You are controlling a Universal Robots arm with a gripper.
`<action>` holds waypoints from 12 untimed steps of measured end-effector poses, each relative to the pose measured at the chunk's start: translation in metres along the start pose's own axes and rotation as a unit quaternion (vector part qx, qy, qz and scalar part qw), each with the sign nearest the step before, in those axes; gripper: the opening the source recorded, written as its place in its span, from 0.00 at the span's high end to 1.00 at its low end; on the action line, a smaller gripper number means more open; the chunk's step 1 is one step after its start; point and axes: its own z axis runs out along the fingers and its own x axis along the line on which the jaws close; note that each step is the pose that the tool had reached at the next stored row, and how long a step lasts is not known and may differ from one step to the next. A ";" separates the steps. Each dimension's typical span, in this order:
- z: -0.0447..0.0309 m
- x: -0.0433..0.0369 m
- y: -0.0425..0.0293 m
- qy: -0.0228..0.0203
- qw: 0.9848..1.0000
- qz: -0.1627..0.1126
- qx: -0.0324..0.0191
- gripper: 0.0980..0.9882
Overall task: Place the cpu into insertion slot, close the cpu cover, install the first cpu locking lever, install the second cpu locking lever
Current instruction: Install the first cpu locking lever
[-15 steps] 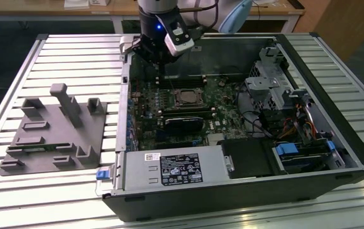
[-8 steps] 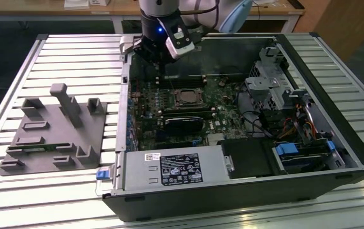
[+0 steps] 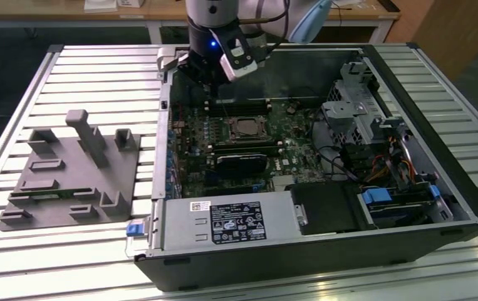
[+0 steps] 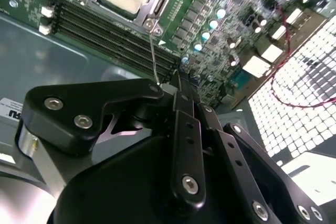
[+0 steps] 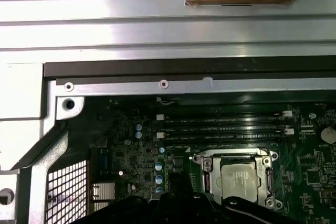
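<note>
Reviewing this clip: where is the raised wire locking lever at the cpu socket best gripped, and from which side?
Probably near its free upper end, pinched across the wire, coming down from above the board. The locking lever is a thin rod standing up from its hinge at the corner of the cpu cover.

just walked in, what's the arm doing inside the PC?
The arm's gripper is down inside the open PC case, close to the processor socket. The cpu is already seated, and the cpu cover lies flat around it. In the second wrist view, a thin wire locking lever stands up from the cover's corner, and its free end reaches the gripper's tip. So the work is at the lever stage, and that lever is not latched down yet.
</note>
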 end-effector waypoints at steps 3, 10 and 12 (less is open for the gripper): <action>0.0026 -0.0004 -0.0004 0.002 1.000 0.000 -0.008 0.99; 0.0114 -0.0005 -0.0022 0.003 1.000 0.000 -0.025 0.99; 0.0134 -0.0004 -0.0026 0.003 1.000 0.000 -0.028 0.99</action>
